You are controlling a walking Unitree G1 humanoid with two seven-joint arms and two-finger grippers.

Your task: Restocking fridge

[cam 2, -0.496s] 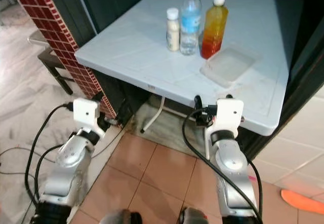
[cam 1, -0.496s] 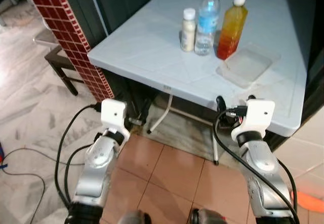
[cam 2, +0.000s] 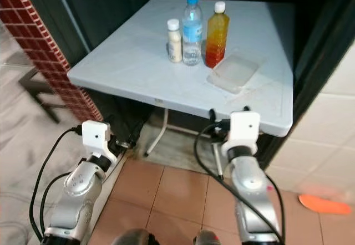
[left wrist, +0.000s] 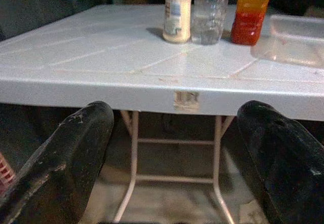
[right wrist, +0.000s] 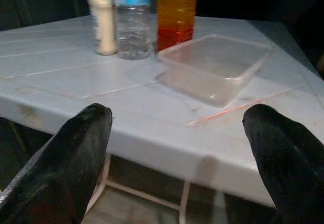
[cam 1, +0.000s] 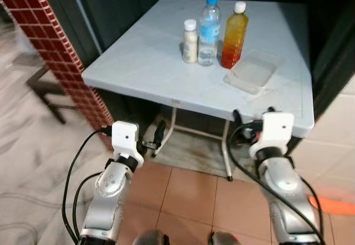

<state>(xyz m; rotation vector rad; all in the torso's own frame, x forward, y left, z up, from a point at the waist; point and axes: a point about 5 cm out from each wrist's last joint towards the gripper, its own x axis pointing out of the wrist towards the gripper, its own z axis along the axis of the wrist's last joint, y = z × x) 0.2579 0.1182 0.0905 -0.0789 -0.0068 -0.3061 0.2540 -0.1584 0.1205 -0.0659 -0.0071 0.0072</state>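
Observation:
A white plastic table [cam 1: 138,62] stands just ahead of me. At its far middle stand three bottles in a row: a small cream bottle [cam 1: 190,41], a clear water bottle with a blue cap [cam 1: 208,31] and an orange juice bottle [cam 1: 233,37]. A clear lidded plastic container [cam 1: 254,70] lies beside the juice bottle. My left gripper [left wrist: 174,115] is open just short of the table's front edge, holding nothing. My right gripper [right wrist: 178,113] is open at the height of the tabletop, short of the container [right wrist: 215,67], also holding nothing.
A red brick pillar [cam 1: 55,51] rises at the left, with a dark bench [cam 1: 44,84] behind it. A dark panel [cam 1: 333,51] borders the table on the right. An orange object [cam 1: 333,205] lies on the tiled floor at the right. Black cables hang from both arms.
The camera has shifted, so the table now sits more centred and slightly further off. Both arms keep the same raised pose, fingers still apart.

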